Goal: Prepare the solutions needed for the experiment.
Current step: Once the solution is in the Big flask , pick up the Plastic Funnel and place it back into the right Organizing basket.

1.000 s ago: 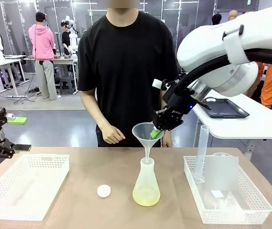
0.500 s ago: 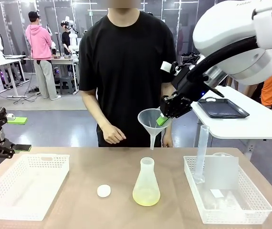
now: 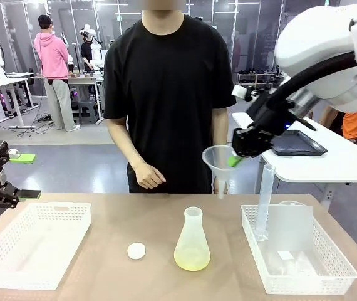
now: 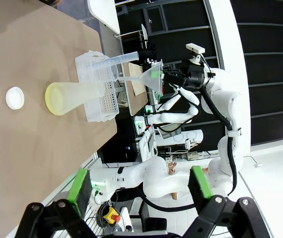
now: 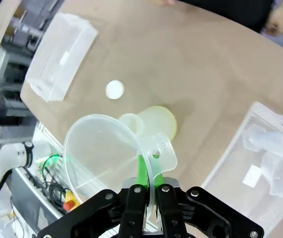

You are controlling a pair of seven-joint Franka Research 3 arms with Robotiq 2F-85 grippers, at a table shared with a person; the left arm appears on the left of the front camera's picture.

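The solutions are a shallow pale yellow-green layer [image 3: 191, 258] in the bottom of a clear conical flask [image 3: 192, 232] standing mid-table. My right gripper [image 3: 235, 161] is shut on the rim tab of a clear plastic funnel [image 3: 219, 162], held in the air up and to the right of the flask. The right wrist view looks down through the funnel [image 5: 99, 153], pinched between my right gripper's [image 5: 149, 186] jaws, with the flask [image 5: 156, 121] below. My left gripper [image 3: 25, 176] hangs open at the far left, off the table's edge. In the left wrist view the flask [image 4: 77, 94] and funnel [image 4: 146, 79] appear above my left gripper's fingers.
A white basket [image 3: 15, 276] sits front left. Another basket [image 3: 310, 285] at the right holds a tall graduated cylinder [image 3: 265, 200] and clear plastic items. A white cap [image 3: 136, 251] lies left of the flask. The person's hand [image 3: 147, 175] hangs at the far edge.
My right gripper has lifted the funnel out of the flask's neck and carried it to the right, toward the right basket. The left arm has stayed still.
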